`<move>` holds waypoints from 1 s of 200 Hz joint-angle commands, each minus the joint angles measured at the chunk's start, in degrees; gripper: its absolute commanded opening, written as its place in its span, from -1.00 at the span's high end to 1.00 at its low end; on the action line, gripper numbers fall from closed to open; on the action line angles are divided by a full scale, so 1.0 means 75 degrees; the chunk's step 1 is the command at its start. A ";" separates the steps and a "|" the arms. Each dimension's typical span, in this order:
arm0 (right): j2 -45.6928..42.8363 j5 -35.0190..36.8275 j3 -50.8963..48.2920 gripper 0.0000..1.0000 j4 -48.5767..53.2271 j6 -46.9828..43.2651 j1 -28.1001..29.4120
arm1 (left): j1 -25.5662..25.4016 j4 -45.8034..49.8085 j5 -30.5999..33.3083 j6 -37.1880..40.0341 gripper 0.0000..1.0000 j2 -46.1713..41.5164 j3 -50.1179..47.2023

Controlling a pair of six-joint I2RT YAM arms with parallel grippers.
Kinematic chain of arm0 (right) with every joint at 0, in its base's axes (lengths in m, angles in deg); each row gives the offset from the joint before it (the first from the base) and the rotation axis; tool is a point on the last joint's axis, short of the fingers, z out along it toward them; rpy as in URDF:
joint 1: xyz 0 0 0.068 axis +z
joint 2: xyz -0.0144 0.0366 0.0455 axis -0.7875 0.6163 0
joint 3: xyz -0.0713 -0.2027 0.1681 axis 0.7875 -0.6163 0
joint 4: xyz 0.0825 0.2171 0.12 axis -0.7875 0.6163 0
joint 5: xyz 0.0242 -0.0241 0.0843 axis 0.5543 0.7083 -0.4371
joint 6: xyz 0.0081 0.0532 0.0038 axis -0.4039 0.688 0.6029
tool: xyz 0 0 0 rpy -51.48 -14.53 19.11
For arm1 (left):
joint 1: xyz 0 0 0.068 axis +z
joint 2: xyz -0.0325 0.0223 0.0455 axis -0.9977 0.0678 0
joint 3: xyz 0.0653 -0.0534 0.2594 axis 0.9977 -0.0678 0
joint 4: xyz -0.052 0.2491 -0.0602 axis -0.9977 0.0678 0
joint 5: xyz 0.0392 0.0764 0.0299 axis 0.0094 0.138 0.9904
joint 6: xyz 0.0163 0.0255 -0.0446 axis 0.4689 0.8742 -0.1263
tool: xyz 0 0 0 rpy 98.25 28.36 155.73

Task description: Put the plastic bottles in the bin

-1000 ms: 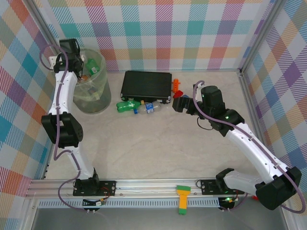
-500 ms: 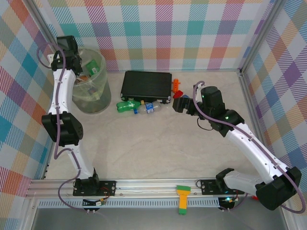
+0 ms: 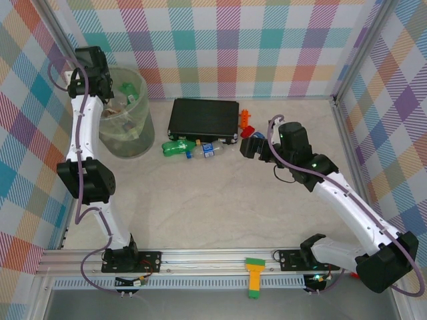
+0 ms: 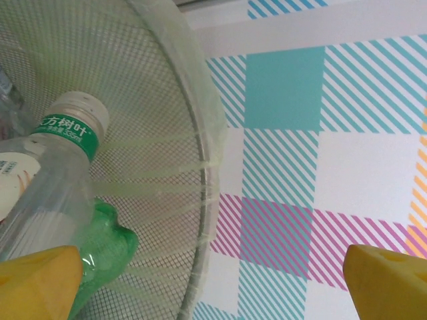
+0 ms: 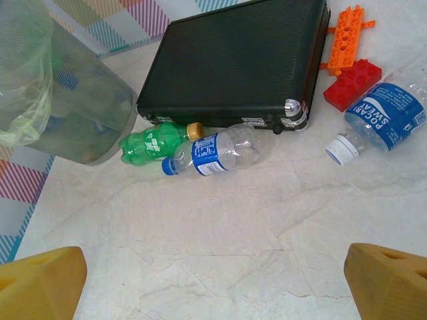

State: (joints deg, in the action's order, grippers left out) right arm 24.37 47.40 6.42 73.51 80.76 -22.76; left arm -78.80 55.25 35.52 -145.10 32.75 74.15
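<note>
The left gripper (image 4: 213,293) is wide open and empty at the rim of the bin (image 3: 128,133), upper left. The right gripper (image 5: 213,280) is also open and empty. A green bottle (image 5: 155,141) and a blue-label bottle (image 5: 217,152) lie touching just below the black case (image 5: 233,60).

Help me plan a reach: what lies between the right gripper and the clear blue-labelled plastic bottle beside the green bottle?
Bare pale tabletop, right gripper to bottle, in the right wrist view.

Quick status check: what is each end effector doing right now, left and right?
Left end effector: open, holding nothing.
Right end effector: open, holding nothing.
</note>
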 commanded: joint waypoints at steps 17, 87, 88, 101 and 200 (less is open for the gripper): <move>-0.0086 -0.0037 -0.0028 -0.98 -0.0145 0.0009 -0.0023 | -0.0013 0.0003 -0.0335 0.0761 -0.99 -0.0301 0.0349; 0.0747 0.0284 0.0791 -0.98 0.0338 -0.0204 -0.0026 | -0.0602 0.0077 -0.0922 0.2048 -0.99 -0.1389 -0.0697; 0.0759 0.0288 0.0807 -0.98 0.0351 -0.0204 -0.0025 | -0.0613 0.0053 -0.0928 0.2051 -0.99 -0.1429 -0.0746; 0.0924 0.0341 0.0977 -0.98 0.0480 -0.0158 -0.0025 | -0.0846 -0.0027 -0.0919 0.2331 -0.99 -0.1779 -0.1216; 0.2273 0.0249 0.2038 -1.00 0.1697 0.0400 -0.0338 | -0.3768 0.1345 0.0508 0.5509 -0.99 -0.3310 -0.2195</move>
State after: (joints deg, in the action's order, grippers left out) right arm 39.03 50.83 20.38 82.49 81.07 -24.12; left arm -103.22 61.94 36.15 -111.79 10.61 59.24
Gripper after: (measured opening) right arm 0.992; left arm 0.996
